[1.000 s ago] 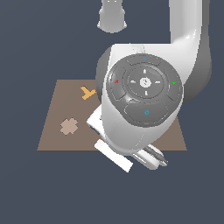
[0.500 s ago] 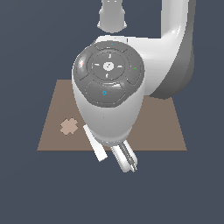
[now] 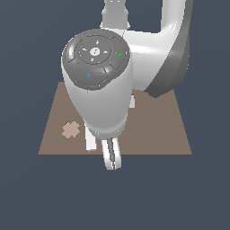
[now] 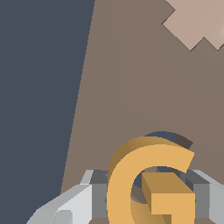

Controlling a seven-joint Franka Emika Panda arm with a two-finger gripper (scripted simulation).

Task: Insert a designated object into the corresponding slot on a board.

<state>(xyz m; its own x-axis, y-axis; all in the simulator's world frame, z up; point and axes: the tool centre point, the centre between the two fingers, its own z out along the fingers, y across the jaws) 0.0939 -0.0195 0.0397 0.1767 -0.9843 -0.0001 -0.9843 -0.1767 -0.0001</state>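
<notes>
Since the earlier frames the arm has swung toward the exterior view's left and back, so that its wrist housing now covers the middle of the board, and the orange Y-shaped piece seen a second ago is hidden behind it.

Nearest the wrist camera, the hand (image 4: 146, 205) is closed on the orange G piece (image 4: 148, 183): grey fingers (image 4: 74, 205) flank the letter on both sides, and the piece sits between them, raised above the board (image 4: 131, 78). Directly behind the G, a dark curved sliver shows past its upper rim. This looks like the edge of the G-shaped slot (image 4: 168, 135), though most of it is covered by the piece, so alignment cannot be confirmed. Farther off lies a pale cross-shaped mark (image 4: 197, 22), well apart from the G.

In the exterior view the hand (image 3: 111, 157) hangs over the near edge of the board (image 3: 166, 130), with the pale cross (image 3: 70, 130) toward the exterior view's left. The G itself cannot be made out there.

Assessment: pickup is complete and the piece appears to be carried to, or just above, its recess. Remaining work, as judged: final alignment, lowering until the G seats flush, then release. Seating is not yet shown.
</notes>
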